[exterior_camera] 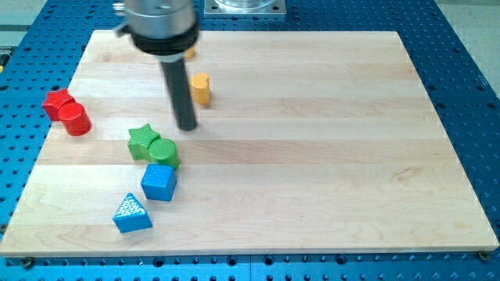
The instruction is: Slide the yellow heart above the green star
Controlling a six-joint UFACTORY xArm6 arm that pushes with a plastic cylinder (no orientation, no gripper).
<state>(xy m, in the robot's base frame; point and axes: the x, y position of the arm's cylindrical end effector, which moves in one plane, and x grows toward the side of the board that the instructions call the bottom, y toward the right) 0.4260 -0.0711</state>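
Observation:
The yellow heart (201, 88) lies near the view's top, left of centre on the wooden board (312, 156). The green star (142, 140) lies lower and to the left, touching a green cylinder (165, 151) on its right. My tip (187, 125) rests on the board just below and slightly left of the yellow heart, and up and to the right of the green star. A small gap separates the rod from the heart.
A blue cube (159, 182) and a blue triangle (131, 214) lie below the green blocks. A red star (58, 101) and a red cylinder (76, 119) sit at the view's left. A yellow block (190, 54) peeks out behind the arm's body.

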